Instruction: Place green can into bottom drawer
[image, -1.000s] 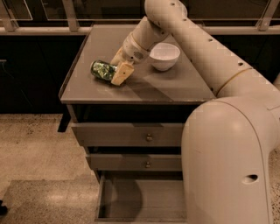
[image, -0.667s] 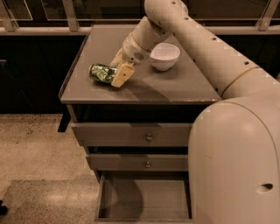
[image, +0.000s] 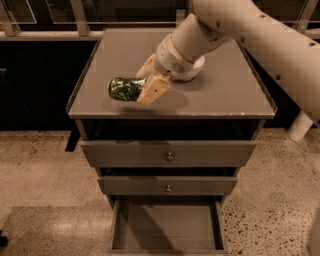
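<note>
The arm's bulky lower section has swung out of the lower right, and the green can (image: 122, 89) has shifted a little toward the front edge of the cabinet (image: 225, 90). The gripper (image: 147, 79) hangs over the cabinet's front left part, its fingers closed around the can, which lies on its side with a shadow on the top under it. A white bowl (image: 198, 69) shows partly behind the wrist, toward the cabinet's back. The bottom drawer (image: 167, 227) stands pulled open at the cabinet's foot.

Pincer (image: 144, 83) grips can (image: 123, 89) over tabletop (image: 225, 95); bottom drawer (image: 167, 229) open.
</note>
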